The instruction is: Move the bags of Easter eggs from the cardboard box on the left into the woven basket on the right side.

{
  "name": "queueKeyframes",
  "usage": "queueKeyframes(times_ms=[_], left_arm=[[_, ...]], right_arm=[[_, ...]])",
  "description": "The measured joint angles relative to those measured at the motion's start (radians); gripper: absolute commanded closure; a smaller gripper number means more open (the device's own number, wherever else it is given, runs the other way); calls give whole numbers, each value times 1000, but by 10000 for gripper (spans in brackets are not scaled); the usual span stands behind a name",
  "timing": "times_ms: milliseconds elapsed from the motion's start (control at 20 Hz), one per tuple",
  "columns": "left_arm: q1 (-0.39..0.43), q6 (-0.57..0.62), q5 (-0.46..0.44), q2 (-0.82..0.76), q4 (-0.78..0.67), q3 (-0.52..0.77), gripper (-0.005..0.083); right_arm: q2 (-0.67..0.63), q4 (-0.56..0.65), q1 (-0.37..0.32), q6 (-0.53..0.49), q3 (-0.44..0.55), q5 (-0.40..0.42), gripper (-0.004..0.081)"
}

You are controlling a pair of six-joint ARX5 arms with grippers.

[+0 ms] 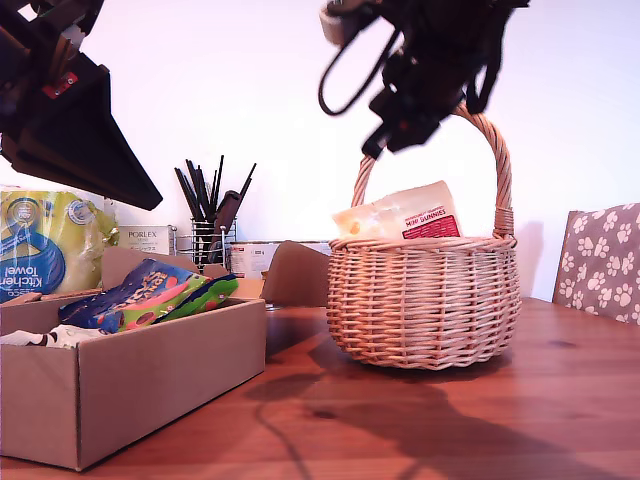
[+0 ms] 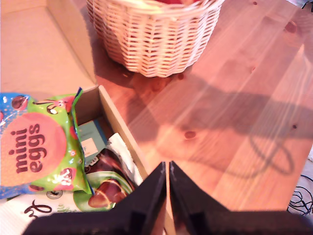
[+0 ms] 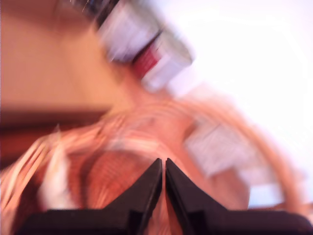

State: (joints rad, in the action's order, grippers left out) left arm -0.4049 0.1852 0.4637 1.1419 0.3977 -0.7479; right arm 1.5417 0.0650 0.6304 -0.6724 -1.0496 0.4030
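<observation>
Nearest the exterior view's left, the shallow brown corrugated cardboard box point(image 1: 130, 380) holds glossy blue, green and multicoloured bags of Easter eggs point(image 1: 150, 292), and the first gripper point(image 2: 167, 169) hangs above them with its jaws pressed together on nothing. Farther back, the round tan woven basket point(image 1: 425, 300) with its tall arched handle stands on the wooden table point(image 1: 480, 420) and holds a cream and red pouch point(image 1: 405, 215). The second gripper point(image 3: 163, 165) is above it, jaws together and empty, though that wrist view is blurred.

Second wrist view's woven basket point(image 3: 146, 147) (motion-blurred)
</observation>
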Motion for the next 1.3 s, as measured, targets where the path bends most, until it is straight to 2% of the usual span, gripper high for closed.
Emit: queueKeyframes(times_ms=[100, 250, 400, 550, 600, 650, 700, 750, 850, 1050, 1300], left_arm=[[0, 0, -1, 0, -2, 0, 796], [0, 0, -2, 0, -16, 0, 796], [0, 0, -2, 0, -25, 0, 796], [0, 0, -1, 0, -28, 0, 796], [0, 0, -1, 0, -28, 0, 796], [0, 0, -1, 0, -28, 0, 796], [0, 0, -1, 0, -27, 0, 796], [0, 0, -1, 0, -27, 0, 796], [0, 0, -1, 0, -27, 0, 796], [0, 0, -1, 0, -27, 0, 796], [0, 0, -1, 0, -26, 0, 796]], right_arm=[[-17, -71, 13, 56, 2, -28, 783], [-118, -192, 71, 188, 6, -126, 783], [-245, -346, 108, 314, 5, -270, 783], [-251, -452, 72, 326, 4, -423, 779], [-224, -494, 41, 285, 4, -485, 688], [-194, -548, 22, 242, 4, -513, 473], [-166, -598, 9, 211, 5, -513, 294], [-145, -633, 5, 179, 7, -494, 239], [-132, -628, 16, 148, 11, -477, 240], [-125, -535, 14, 88, 11, -472, 240], [-4, -454, -63, 43, 11, -490, 240]])
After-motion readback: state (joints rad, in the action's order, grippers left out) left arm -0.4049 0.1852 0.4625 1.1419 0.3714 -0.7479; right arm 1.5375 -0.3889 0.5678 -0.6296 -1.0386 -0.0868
